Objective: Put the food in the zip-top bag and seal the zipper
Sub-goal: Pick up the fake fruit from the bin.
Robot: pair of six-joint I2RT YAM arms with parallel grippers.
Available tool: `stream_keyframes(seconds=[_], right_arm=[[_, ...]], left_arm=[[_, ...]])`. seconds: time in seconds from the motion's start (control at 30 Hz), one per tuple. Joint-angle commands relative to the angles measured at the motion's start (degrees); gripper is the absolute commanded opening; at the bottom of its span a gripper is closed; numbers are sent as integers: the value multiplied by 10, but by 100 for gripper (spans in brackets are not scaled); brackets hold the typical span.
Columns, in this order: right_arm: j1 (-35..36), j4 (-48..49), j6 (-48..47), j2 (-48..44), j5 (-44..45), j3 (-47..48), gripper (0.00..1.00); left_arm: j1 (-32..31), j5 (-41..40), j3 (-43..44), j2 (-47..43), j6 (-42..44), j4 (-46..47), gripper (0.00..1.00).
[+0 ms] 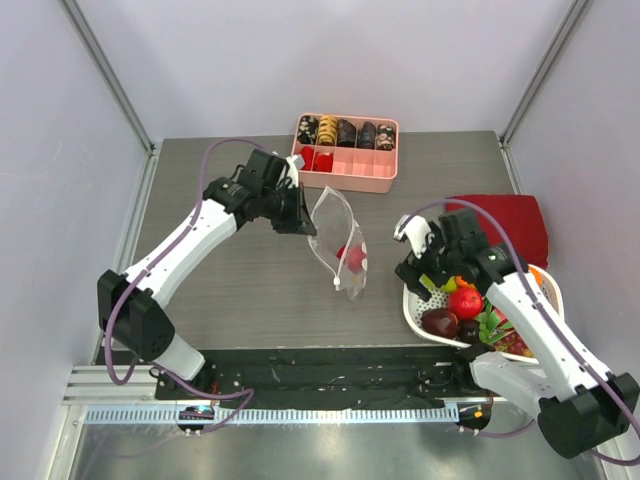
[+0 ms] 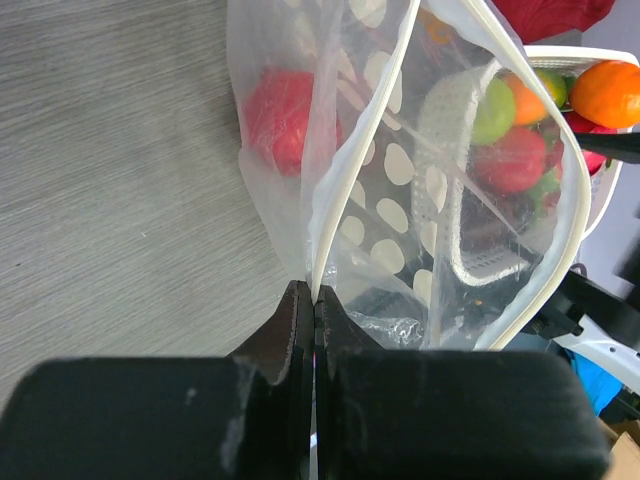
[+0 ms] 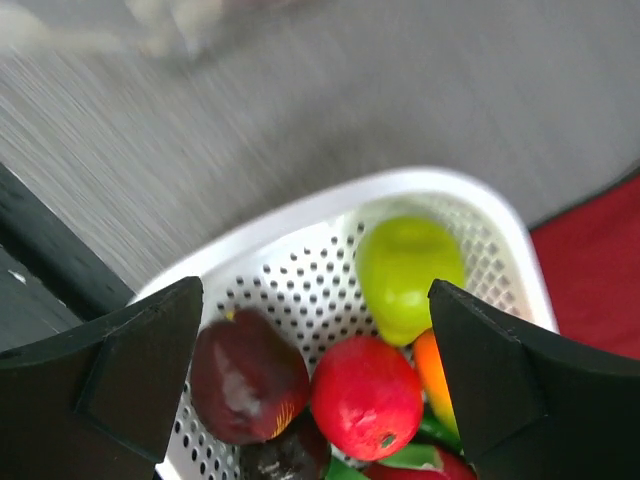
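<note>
- The right gripper (image 3: 318,345) hangs directly over the white basket (image 3: 300,215) with its fingers spread wide and nothing between them.
- Under it, inside the basket, lie the green pear (image 3: 408,265), a red apple (image 3: 365,395), a dark maroon fruit (image 3: 245,375) and a sliver of orange fruit (image 3: 432,365). The apple sits most nearly centred between the fingers, and the pear is toward the basket's far rim.
- We judge that the coming pick turns on this: the food lies straight below the right gripper, so that arm is plainly the nearer one.
- The zip-top bag (image 1: 335,235) stands just to the left of the basket and apart from it. Its long axis runs from the end away from the basket down toward the basket's near-left side.
- The left gripper (image 2: 313,300) is pinched tight on the middle of one zipper strip of the bag, on the side away from the basket. That pinch holds the strip apart from the other, so the mouth gapes.
- One red fruit (image 2: 285,115) lies inside the bag, in the end nearer the basket.
- We judge that any fruit lifted must travel leftward from the basket to reach the mouth.
</note>
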Motion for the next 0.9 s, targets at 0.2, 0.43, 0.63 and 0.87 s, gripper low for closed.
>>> stream_keyframes(seconds=[0.2,0.43,0.63,0.87], right_arm=[[-35,51,-28,56,121,-48,99],[-37,92,-33,74,141,-96,98],[-51,141,-33,108,172,-131,96],[-76,173,-36,142,173,-137,89]], left_arm=[[-8,0,50,-7,27,-17,0],[-8,11,53,-23,49,-40,0],[-8,10,42,-28,44,-34,0],[-8,26,53,-13,35,-25,0]])
